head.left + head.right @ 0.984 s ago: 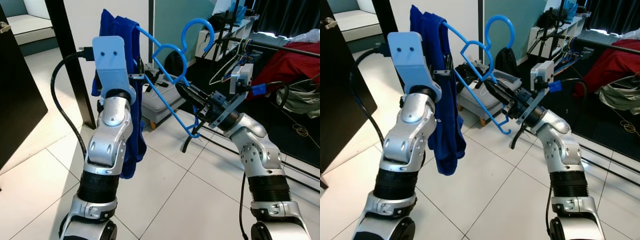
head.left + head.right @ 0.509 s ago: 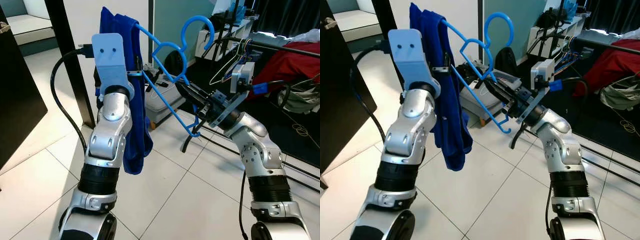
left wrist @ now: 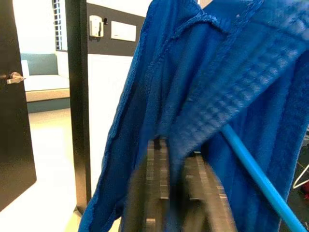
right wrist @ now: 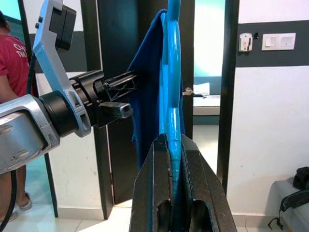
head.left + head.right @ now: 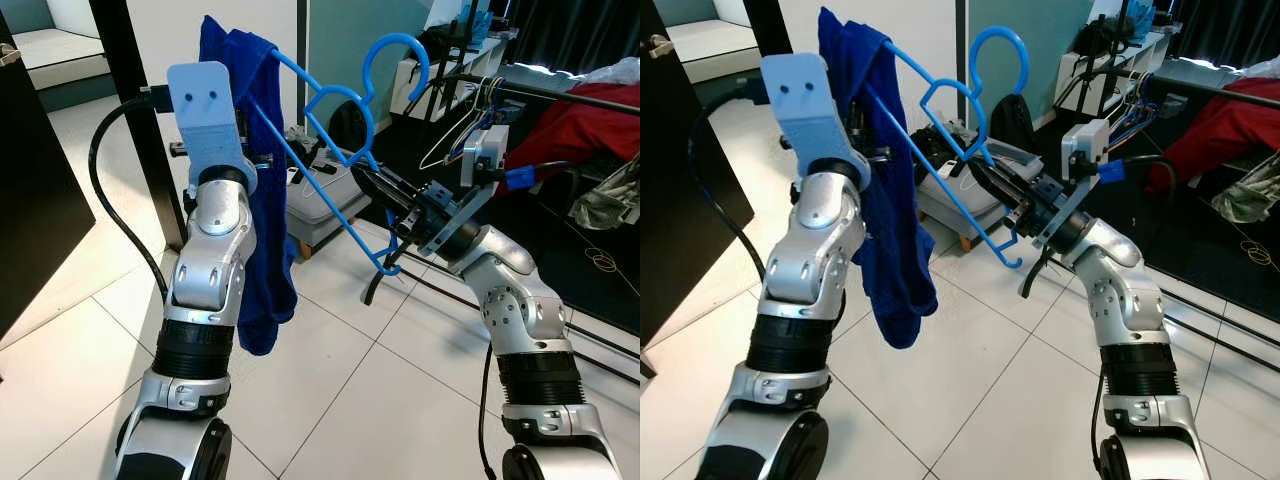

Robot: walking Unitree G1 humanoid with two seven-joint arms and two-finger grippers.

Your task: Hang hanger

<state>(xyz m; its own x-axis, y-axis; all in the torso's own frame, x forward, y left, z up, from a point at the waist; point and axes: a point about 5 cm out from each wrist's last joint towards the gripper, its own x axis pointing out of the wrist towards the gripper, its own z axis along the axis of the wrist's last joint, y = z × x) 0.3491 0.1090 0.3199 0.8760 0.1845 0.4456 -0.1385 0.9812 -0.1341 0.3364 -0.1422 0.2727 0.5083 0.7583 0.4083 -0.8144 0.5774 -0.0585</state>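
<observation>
A blue plastic hanger (image 5: 340, 100) is held up at chest height, hook (image 5: 395, 50) uppermost. My right gripper (image 5: 365, 180) is shut on the hanger's upper bar, and the right wrist view shows the bar (image 4: 172, 72) clamped between its fingers (image 4: 149, 183). A blue cloth (image 5: 265, 250) hangs over the hanger's left end and reaches down past my left forearm. My left gripper (image 5: 262, 158) is at that end, against the cloth. In the left wrist view its fingers (image 3: 157, 183) stand close together with a fold of the cloth (image 3: 193, 72) between them.
A clothes rail (image 5: 560, 95) with wire hangers (image 5: 470, 125) and a red garment (image 5: 580, 130) stands at the right. A grey stool stands on the tiled floor ahead. A black post (image 5: 140, 120) rises at the left. A person in a red shirt (image 4: 12, 58) stands behind.
My left arm has swung a little to the left, and the hanging cloth has swayed with it. The right gripper and the hanger have stayed where they were.
</observation>
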